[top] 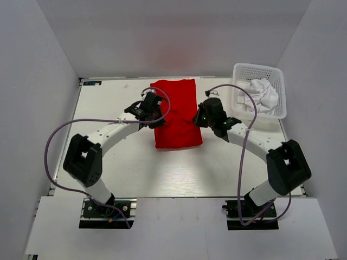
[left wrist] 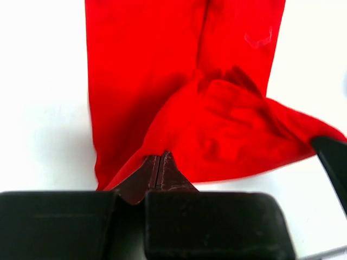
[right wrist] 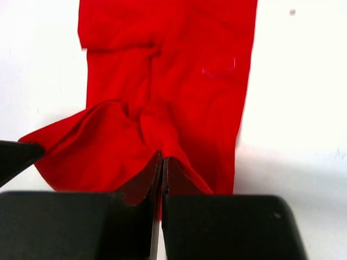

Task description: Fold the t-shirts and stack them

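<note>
Red cloth this thin looks light and limp, so expect the red t-shirt (top: 176,111) to sag and bunch between grips rather than hold a line. It lies as a long strip in the middle of the table (top: 119,162). Your left hand (left wrist: 159,168) and right hand (right wrist: 162,168) are each pressed together on a pinch of its near end. Take it by edges and corners, not mid-panel. The white t-shirt (top: 263,95) sits crumpled in the basket (top: 238,73), far right.
</note>
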### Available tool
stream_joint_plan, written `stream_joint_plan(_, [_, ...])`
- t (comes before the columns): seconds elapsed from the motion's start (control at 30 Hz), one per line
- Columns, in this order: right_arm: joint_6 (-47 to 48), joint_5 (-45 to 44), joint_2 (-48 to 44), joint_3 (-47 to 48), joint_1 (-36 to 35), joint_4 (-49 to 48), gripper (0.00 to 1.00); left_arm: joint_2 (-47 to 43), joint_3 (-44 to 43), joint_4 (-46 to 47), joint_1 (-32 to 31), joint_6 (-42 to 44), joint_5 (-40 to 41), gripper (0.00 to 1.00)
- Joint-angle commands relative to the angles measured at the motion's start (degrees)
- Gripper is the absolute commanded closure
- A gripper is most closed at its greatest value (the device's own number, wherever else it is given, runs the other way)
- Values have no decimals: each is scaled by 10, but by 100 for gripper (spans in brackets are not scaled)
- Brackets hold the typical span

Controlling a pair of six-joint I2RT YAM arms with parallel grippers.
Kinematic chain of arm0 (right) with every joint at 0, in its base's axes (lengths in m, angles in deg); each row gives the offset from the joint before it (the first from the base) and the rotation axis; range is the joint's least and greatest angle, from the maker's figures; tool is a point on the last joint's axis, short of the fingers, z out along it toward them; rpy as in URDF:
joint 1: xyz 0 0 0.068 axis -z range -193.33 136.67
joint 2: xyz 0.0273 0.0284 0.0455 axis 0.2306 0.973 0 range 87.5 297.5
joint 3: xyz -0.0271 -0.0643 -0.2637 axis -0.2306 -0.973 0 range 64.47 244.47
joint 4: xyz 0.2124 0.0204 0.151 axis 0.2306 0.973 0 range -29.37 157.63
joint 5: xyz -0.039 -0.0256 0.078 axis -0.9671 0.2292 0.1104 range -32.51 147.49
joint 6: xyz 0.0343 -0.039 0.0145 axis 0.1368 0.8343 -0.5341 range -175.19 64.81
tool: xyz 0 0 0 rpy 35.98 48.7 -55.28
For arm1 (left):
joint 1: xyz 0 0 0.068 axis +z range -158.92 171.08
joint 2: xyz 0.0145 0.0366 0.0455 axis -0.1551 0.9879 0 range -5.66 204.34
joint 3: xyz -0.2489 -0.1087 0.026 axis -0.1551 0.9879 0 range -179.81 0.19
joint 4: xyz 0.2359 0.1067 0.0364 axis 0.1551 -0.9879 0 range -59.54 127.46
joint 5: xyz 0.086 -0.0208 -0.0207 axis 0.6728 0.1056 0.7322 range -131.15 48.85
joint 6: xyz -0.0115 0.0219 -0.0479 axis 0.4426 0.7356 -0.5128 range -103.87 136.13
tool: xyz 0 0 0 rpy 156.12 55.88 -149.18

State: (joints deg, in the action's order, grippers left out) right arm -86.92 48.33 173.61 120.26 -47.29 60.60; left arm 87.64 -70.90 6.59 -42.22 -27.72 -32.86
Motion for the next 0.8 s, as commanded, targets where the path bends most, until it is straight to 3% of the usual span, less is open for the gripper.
stream_joint_plan(0.0, [18, -23, 34, 54, 15, -31, 100, 38, -55, -16, 15, 11, 21, 100])
stream_joint_plan(0.67, [18, 80, 270, 245, 89, -31, 100, 203, -188, 48, 86, 74, 10, 100])
stream_joint_plan(0.73, [15, 86, 284, 272, 99, -24, 96, 218, -206, 48, 92, 80, 10, 77])
stream_joint_plan(0.77, [12, 86, 301, 283, 100, -19, 77, 225, -221, 54, 92, 86, 10, 58])
